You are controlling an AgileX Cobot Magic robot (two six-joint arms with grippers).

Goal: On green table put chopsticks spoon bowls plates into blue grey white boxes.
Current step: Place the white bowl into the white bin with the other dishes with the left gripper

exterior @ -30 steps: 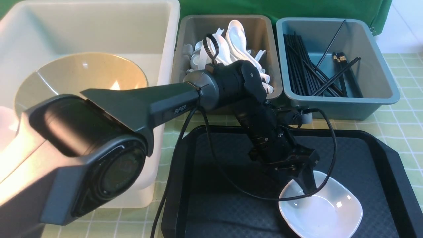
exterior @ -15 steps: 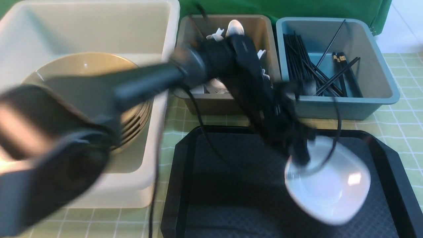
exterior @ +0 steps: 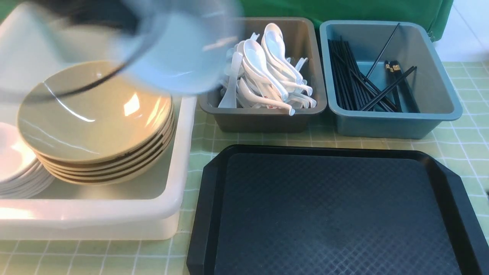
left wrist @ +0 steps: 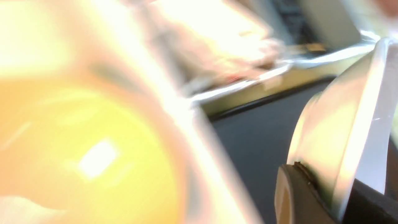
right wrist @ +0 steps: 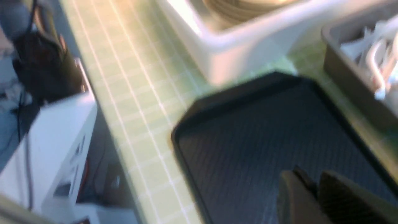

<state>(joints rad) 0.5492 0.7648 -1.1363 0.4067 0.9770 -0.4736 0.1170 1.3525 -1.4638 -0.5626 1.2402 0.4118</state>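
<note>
From the front camera I see a motion-blurred white plate point(exterior: 179, 49) in the air at eleven o'clock, over the far corner of the big white box point(exterior: 168, 206) and the near edge of the grey box point(exterior: 263, 122). Five tan bowls point(exterior: 95, 114) sit stacked inside the white box, with a pile of white plates point(exterior: 15, 168) touching them at nine o'clock. The grey box at twelve o'clock is heaped with white spoons point(exterior: 267, 72); the blue box point(exterior: 397, 122) at one o'clock holds the black chopsticks point(exterior: 359, 80). The black tray point(exterior: 328, 214) lies bare on the green table point(exterior: 466, 141), filling the five o'clock area.

On my left wrist camera, the left gripper point(left wrist: 326, 193) has its jaws pressed together on the rim of the white plate point(left wrist: 348, 130), which stands on edge; everything else is smeared, a yellow glow at eight o'clock and a dark strip of tray behind.

On my right wrist camera, the right gripper point(right wrist: 317, 193) hangs over the black tray point(right wrist: 248, 133), its two fingers point(right wrist: 292, 199) nearly together with only a thin gap and nothing between them. The white box point(right wrist: 230, 53) is at twelve o'clock, the grey box point(right wrist: 348, 74) with spoons at two o'clock, and the green table point(right wrist: 130, 90) runs off at ten o'clock.
</note>
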